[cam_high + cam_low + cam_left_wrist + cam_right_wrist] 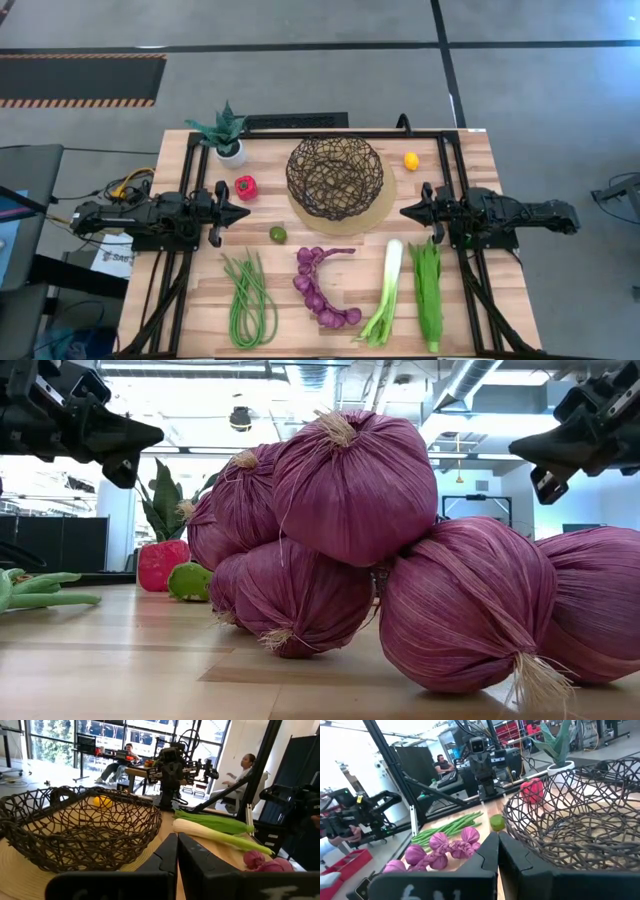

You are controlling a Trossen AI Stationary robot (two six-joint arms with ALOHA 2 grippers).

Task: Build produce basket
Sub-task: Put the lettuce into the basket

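Both claws wait with fingers pressed together, holding nothing: the left gripper at the table's left side, the right gripper at its right, tips pointing inward at each other. Between them sits the basket, an open bowl of dark woven wire on a tan round mat, apparently empty, though the mesh makes that hard to confirm. Nearest the left claw lie the glossy red pepper and the lime; the lemon lies over toward the right. The leek, leafy stalks, long beans and papery purple onion string stretch front-to-back along the near edge.
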